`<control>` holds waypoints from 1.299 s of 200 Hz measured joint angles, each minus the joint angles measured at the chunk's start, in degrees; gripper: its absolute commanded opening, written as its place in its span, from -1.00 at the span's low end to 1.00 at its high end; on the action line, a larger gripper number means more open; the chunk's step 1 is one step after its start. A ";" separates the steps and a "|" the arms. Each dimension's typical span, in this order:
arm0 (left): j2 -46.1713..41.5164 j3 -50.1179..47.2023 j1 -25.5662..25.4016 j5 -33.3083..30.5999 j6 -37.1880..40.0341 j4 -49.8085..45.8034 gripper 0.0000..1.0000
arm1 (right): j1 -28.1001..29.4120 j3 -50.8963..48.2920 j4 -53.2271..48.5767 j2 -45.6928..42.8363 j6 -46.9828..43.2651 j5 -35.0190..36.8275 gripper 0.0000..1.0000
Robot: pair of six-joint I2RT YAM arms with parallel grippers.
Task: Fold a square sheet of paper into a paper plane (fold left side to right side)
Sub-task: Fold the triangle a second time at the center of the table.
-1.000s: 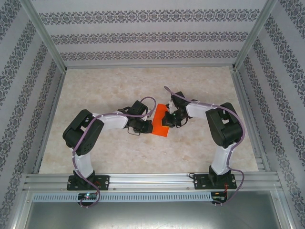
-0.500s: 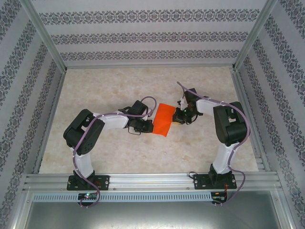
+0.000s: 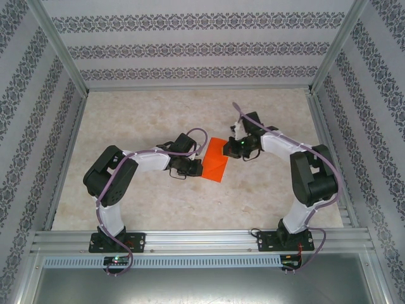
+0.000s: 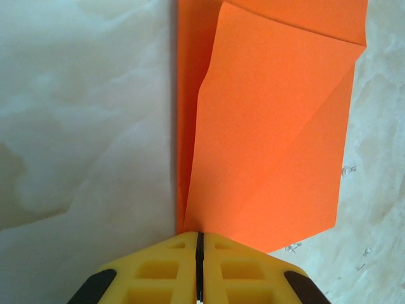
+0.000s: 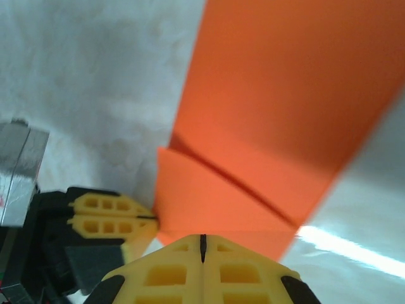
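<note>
Left pincer (image 4: 199, 238) (jaws slightly open) rests at the folded orange paper (image 4: 272, 126).

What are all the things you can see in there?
folded paper sheet: one, bright orange, flat on the middle of the table between the two hands
table: one, pale marbled beige, under everything
walls: three, white with grey patterned stripes, at the back and both sides
metal frame: one, silver, along the near edge and up the corners
arms: two, black and white with purple cables, bolted to the near rail
left hand: one, yellow fingers, slightly open at the paper's left edge
right hand: one, yellow fingers, shut, at the paper's right edge
</note>
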 measured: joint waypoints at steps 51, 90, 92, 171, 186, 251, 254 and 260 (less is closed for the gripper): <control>-0.02 0.44 0.00 -0.37 0.04 -1.07 -0.77 | 4.22 -0.02 1.97 7.06 2.67 -0.90 -1.00; -0.02 1.20 0.00 -0.76 0.50 -2.62 -0.77 | 3.45 0.87 0.94 9.20 2.45 0.17 -1.00; -0.02 1.29 0.00 -0.83 0.61 -2.80 -0.77 | 3.45 0.94 0.92 9.25 2.43 0.22 -1.00; -0.22 8.46 -0.09 3.45 1.27 -6.62 -0.91 | 3.48 2.01 -0.24 9.94 1.97 0.39 -1.00; 0.44 9.68 -0.11 5.07 1.31 -6.62 -0.91 | 3.48 2.01 -0.24 9.94 1.97 0.39 -1.00; 7.65 11.23 -0.11 7.65 1.49 -6.62 -0.91 | 3.50 2.01 -0.24 9.94 1.97 0.39 -1.00; 7.82 11.23 -0.11 7.63 1.51 -6.62 -0.91 | 3.50 2.01 -0.24 9.92 1.97 0.39 -1.00; 7.93 11.26 -0.09 7.76 1.53 -6.62 -0.91 | 3.50 2.01 -0.24 9.92 1.97 0.39 -1.00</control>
